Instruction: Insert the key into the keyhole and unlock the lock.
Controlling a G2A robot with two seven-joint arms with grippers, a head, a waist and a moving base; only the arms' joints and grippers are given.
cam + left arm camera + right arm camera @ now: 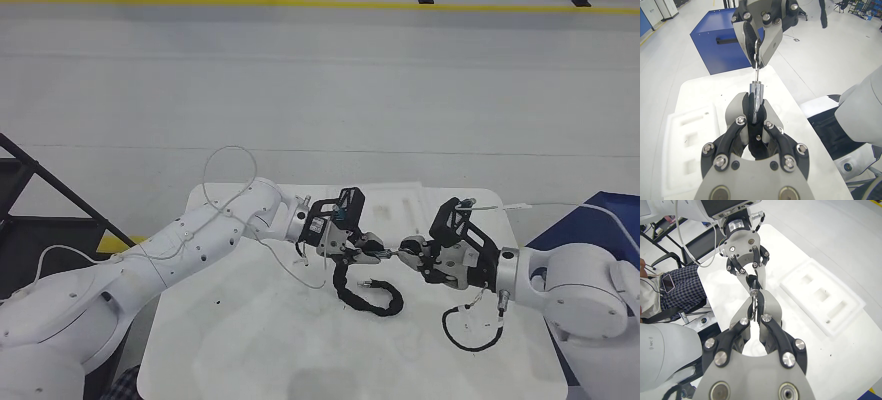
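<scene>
Above the middle of the white table [260, 340] my two grippers meet tip to tip. My left gripper [753, 98] is shut on a shiny chrome lock [756, 96], whose keyhole end points at the other arm. My right gripper [755, 298] is shut on a flat metal key [754, 308]. In the left wrist view the key [757, 73] sticks out of the right gripper's fingers [772, 43] and its blade tip sits in the lock's end face. From the top view, the lock [375, 251] and key [398, 250] form one line between the left gripper [362, 248] and right gripper [410, 252].
A white foam tray [821, 294] with rectangular cut-outs lies on the table behind the grippers. A blue cabinet [719, 47] stands beside the table. A seated person's checked clothing [683, 287] is at the table's edge. Black cable loops [370, 295] hang under the wrists.
</scene>
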